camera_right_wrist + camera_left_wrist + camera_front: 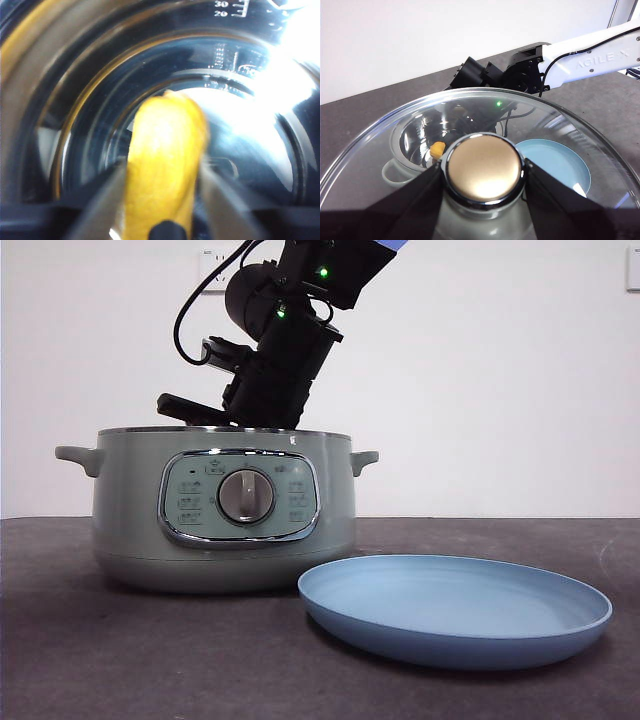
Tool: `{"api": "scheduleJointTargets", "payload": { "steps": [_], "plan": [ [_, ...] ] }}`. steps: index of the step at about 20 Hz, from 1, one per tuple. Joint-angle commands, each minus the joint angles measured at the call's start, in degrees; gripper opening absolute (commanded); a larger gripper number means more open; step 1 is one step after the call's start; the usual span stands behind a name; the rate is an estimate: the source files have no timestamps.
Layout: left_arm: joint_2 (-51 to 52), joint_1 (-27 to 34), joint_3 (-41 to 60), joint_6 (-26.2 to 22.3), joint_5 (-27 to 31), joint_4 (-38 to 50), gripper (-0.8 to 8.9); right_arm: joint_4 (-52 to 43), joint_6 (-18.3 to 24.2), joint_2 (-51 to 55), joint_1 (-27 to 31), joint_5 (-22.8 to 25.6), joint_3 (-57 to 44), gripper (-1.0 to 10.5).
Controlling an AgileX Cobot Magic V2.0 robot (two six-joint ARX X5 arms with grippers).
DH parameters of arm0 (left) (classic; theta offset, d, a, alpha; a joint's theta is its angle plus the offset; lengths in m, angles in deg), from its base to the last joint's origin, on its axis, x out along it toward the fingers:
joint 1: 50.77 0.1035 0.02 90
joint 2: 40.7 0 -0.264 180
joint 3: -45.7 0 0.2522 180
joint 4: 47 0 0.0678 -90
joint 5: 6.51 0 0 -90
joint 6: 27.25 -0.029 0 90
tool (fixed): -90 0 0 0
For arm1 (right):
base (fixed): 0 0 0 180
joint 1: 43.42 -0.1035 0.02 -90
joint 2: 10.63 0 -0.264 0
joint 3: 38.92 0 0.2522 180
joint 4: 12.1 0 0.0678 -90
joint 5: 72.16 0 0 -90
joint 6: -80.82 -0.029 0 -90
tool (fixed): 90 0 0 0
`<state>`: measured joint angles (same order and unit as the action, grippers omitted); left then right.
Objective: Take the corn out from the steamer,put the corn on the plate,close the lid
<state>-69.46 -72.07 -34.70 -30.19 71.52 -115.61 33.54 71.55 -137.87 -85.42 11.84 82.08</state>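
The sage-green steamer (130,520) stands open at the left of the front view. My right gripper (162,166) is down inside the pot, its jaws pressed on both sides of the yellow corn (165,130); the picture is blurred. In the front view only its dark arm (285,350) shows above the rim. My left gripper (484,172) is shut on the round knob (484,167) of the glass lid (375,165), held up in the air. Through the glass I see the corn (438,149) in the pot and the light-blue plate (555,162).
The plate (455,610) lies on the dark table just right of the steamer, near its front. The right arm's white link (590,57) comes in from the right of the pot. The pot's side handles (78,456) stick out at both sides.
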Motion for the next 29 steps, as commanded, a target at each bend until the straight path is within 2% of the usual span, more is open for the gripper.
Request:
{"api": "scheduleJointTargets", "payload": {
  "steps": [1, 4, 6, 9, 12, 16, 18, 21, 23, 26, 29],
  "plan": [
    [0.63, -0.09, -0.31, 0.31, -0.22, 2.80, -0.08, -0.39, -1.49, -0.72, -0.20, -0.07, 0.02, -0.2],
    [0.63, -0.09, -0.31, 0.15, -0.13, 2.05, -0.08, -3.61, -4.24, 1.29, -0.44, -0.07, 0.20, -0.2],
    [0.61, -0.09, -0.31, 0.15, -0.13, 2.10, -0.08, -4.11, -4.20, 6.05, -0.44, 0.02, 0.24, -0.2],
    [0.61, -0.09, -0.31, 0.22, -0.20, 2.21, -0.08, 0.68, -4.22, 14.97, 0.13, 0.94, 0.24, -0.2],
    [0.61, -0.09, -0.31, 0.22, -0.17, 2.56, -0.08, 10.08, -1.53, 24.98, 1.20, 8.48, 0.22, -0.2],
    [0.61, -0.09, -0.31, 0.20, -0.20, 2.64, -0.08, 19.28, 0.83, 34.71, 2.25, 13.99, -0.13, -0.2],
    [0.61, -0.09, -0.31, 0.22, -0.20, 2.93, -0.08, 22.21, 0.94, 38.88, 3.52, 14.12, -2.05, -0.2],
    [0.61, -0.09, -0.31, 0.20, -0.20, 2.93, -0.08, 20.44, -0.09, 46.97, 5.92, 14.05, -12.68, -0.2],
    [0.61, -0.09, -0.31, 0.22, -0.17, 2.99, -0.08, 14.34, -2.32, 54.55, 7.72, 13.60, -25.75, -0.2],
    [0.61, -0.09, -0.31, 0.31, -0.20, 3.80, -0.08, 8.15, -4.57, 60.74, 9.05, 12.90, -40.22, -0.2],
    [0.59, -0.09, -0.31, 0.42, -0.20, 4.44, -0.08, -0.50, -8.24, 61.86, 9.66, 7.82, -53.07, -0.2]
  ]
}}
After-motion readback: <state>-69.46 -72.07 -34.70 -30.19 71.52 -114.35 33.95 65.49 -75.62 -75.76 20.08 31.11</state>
